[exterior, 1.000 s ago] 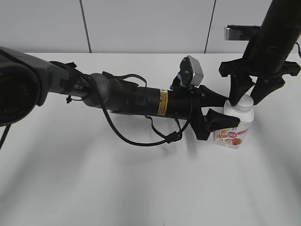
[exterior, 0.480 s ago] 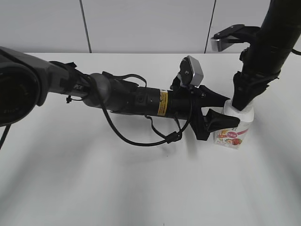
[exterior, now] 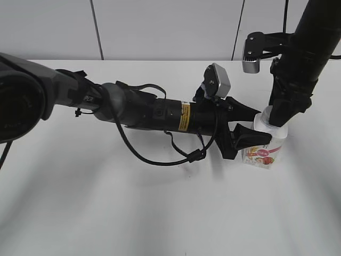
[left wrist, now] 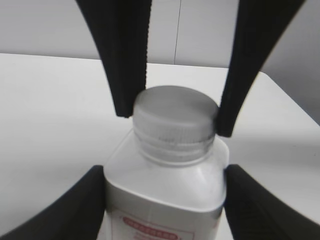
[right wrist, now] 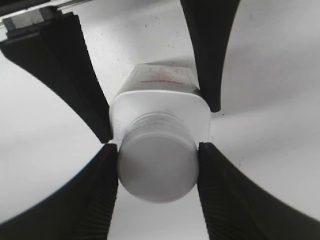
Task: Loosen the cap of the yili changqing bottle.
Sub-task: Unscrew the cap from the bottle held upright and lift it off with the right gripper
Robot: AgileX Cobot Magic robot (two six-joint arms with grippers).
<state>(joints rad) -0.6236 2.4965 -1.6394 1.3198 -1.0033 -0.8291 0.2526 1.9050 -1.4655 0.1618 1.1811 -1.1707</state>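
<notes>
Bottle held upright on the counter [exterior: 106,213] by one arm while the other grips its cap.

Cap [left wrist: 175,117], white and ridged, sits on the neck of the yili changqing bottle [exterior: 265,144], which stands at the right of the white counter. The right end effector [right wrist: 157,172] comes down from above with its fingers pressed against both sides of the cap, likely so the wrist can twist it loose. The left end effector [exterior: 250,133] reaches in sideways and is clamped on the bottle's body, probably to stop it turning. Compared with a second ago, the right fingers are still around the cap and the wrist has rotated; the bottle has not moved.
</notes>
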